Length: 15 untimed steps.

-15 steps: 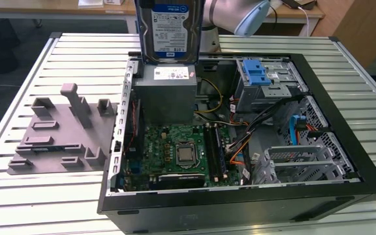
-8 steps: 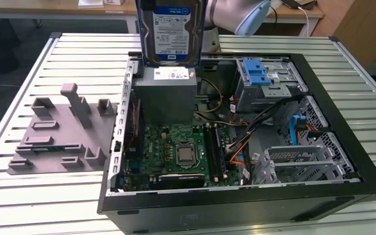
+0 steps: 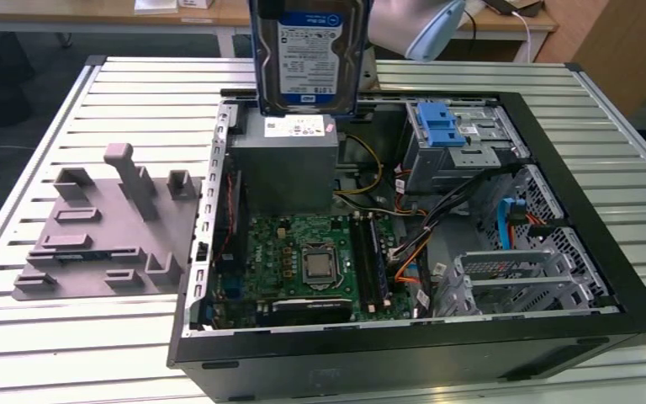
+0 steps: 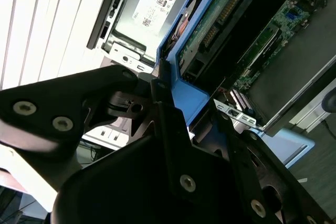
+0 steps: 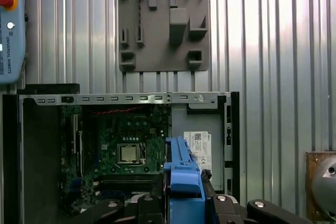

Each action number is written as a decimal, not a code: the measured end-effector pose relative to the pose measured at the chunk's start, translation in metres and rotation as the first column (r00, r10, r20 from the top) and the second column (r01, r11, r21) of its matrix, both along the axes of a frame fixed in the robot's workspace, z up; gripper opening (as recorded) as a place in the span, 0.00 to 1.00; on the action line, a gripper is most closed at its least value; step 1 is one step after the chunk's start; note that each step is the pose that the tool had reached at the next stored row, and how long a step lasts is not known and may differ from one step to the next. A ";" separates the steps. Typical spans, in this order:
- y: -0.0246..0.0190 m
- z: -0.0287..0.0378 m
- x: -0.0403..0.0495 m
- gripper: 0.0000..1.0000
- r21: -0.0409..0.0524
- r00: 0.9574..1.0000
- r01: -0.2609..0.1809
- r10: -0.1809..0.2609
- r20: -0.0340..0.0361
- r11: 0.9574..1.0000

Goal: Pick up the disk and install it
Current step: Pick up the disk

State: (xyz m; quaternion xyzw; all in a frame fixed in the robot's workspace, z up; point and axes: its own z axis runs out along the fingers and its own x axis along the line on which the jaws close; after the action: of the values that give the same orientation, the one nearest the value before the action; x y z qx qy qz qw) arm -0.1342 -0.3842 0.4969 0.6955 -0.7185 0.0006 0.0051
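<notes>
Pincer clamped on flat silver-grey blue-railed disk, held on end, long axis vertical, above grey power-supply box; grey metal cage with blue latch lower, toward exterior view's right.

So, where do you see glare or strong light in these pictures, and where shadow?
In the exterior view the light is even, only dimmer inside the computer case. In the second wrist view the table is washed out white beside the dark gripper shut on the disk. In the first wrist view glare streaks run along the table slats.
</notes>
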 end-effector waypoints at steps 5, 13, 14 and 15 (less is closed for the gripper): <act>-0.0005 0.0000 0.0090 0.36 0.000 1.000 0.001 -0.001 0.000 1.000; -0.0010 0.0000 0.0232 0.36 0.000 1.000 0.002 -0.002 -0.001 1.000; -0.0012 0.0000 0.0250 0.36 0.000 1.000 0.002 -0.002 0.000 1.000; -0.0012 0.0000 0.0268 0.36 0.000 1.000 0.002 -0.002 0.000 1.000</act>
State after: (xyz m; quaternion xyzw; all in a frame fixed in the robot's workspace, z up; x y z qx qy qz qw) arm -0.1074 -0.3854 0.4969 0.6949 -0.7191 0.0004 0.0053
